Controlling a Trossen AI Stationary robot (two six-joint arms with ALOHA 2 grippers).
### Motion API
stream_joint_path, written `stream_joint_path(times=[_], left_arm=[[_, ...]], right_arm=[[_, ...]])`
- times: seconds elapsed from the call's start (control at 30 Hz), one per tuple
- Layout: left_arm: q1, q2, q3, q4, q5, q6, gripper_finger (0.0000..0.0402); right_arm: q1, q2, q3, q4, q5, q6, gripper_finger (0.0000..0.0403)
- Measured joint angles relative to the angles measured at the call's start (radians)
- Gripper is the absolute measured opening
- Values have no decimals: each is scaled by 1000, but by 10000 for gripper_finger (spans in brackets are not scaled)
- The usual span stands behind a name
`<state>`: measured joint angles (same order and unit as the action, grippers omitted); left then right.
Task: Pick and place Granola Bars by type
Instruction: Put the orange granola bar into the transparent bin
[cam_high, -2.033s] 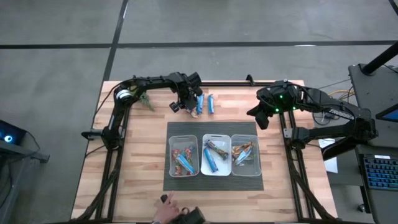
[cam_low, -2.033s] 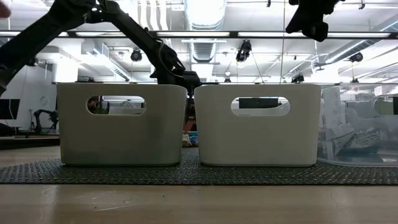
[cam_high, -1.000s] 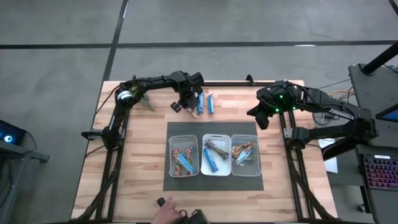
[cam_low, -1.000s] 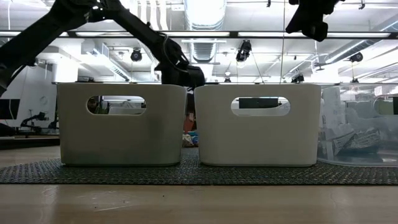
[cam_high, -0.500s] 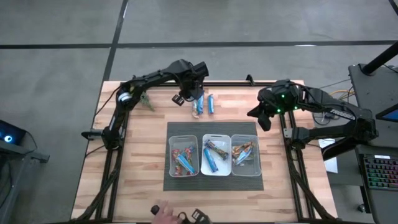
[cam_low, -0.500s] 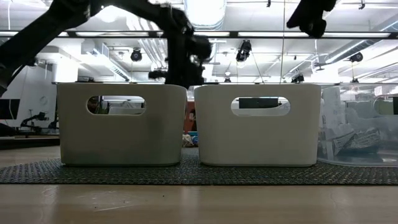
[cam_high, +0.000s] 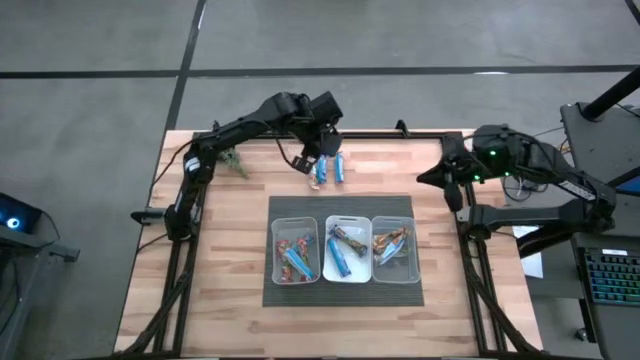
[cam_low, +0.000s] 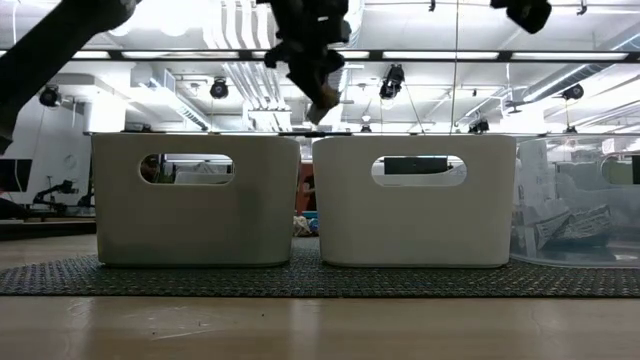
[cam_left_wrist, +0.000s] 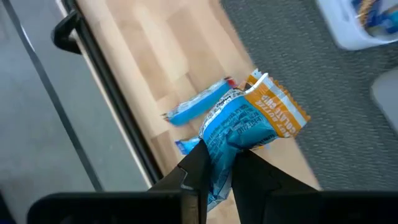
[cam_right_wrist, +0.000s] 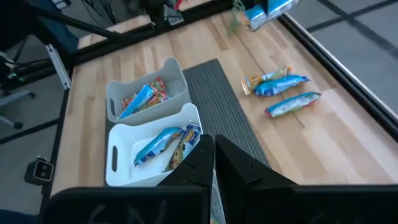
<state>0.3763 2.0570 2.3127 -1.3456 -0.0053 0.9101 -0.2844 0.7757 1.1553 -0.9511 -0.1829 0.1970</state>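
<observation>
Most of the job looks done. Near me, three bins sit on the dark mat (cam_high: 290, 205). The left bin (cam_high: 296, 250) has bars with red on them, the middle bin (cam_high: 347, 249) has blue bars, and the right bin (cam_high: 393, 247) has brown ones.

Past the mat, two blue bars (cam_high: 330, 170) lie on the wood, waiting.

Above them, the left gripper (cam_left_wrist: 219, 167) pinches a blue and orange bar (cam_left_wrist: 252, 117) tight, up in the air. A moment ago it was down low by those bars. Now it has lifted.

The right gripper (cam_high: 447, 183) waits off to the side with its fingers pressed together. It has pulled back toward the table edge.
</observation>
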Motion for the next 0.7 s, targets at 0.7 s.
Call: stream_joint_path(times=[0.7], left_arm=[[-238,-47,10,-26,-8,-252,37]], right_arm=[[-2,-80,0,-19,55,-32,8]])
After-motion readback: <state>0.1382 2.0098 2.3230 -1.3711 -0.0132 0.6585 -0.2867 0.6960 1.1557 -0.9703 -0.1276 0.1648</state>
